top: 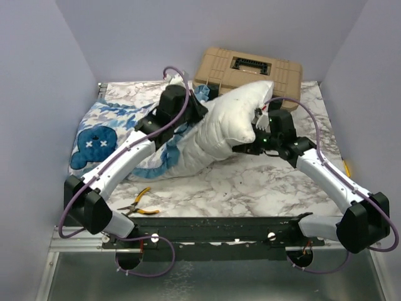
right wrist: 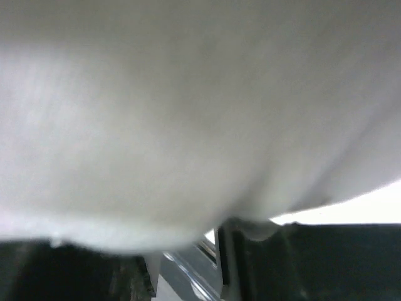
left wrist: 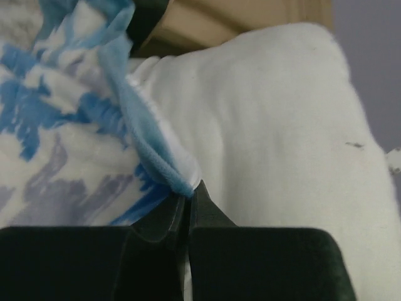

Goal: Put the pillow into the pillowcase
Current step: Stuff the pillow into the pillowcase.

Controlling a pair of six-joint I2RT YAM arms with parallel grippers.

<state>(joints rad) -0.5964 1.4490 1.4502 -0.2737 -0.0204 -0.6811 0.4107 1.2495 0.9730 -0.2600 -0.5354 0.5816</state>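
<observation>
Left gripper (left wrist: 189, 200) is shown pressed together on the blue frilled edge of the pillowcase (top: 119, 122), with only a thin fold of the frill pinched at the fingertips. Right gripper (top: 255, 128) is set against the raised end of the pillow (top: 232, 122). In the right wrist view it is hidden by blurred white fabric, so it cannot be told whether it is spread or pinching.

The pillow is laid slantwise across the middle of the marble-patterned table (top: 250, 182). Its lower left end appears to be tucked into the mouth of the pillowcase, while its plump upper end is lifted toward the tan toolbox (top: 247, 68) at the back. The rest of the pillowcase is spread flat to the left, animal-face patch upward. A pair of yellow-handled pliers (top: 139, 204) is left near the front edge, apart from the fabric.

Several risks are judged likely. The frill could be pulled out of so slight a pinch, and the mouth would then fall shut. If the raised end is not firmly held, the pillow could be dropped sideways and slid back out. If it is pushed too hard, the stuffing could be bunched at the opening and the whole pillowcase dragged along the table
</observation>
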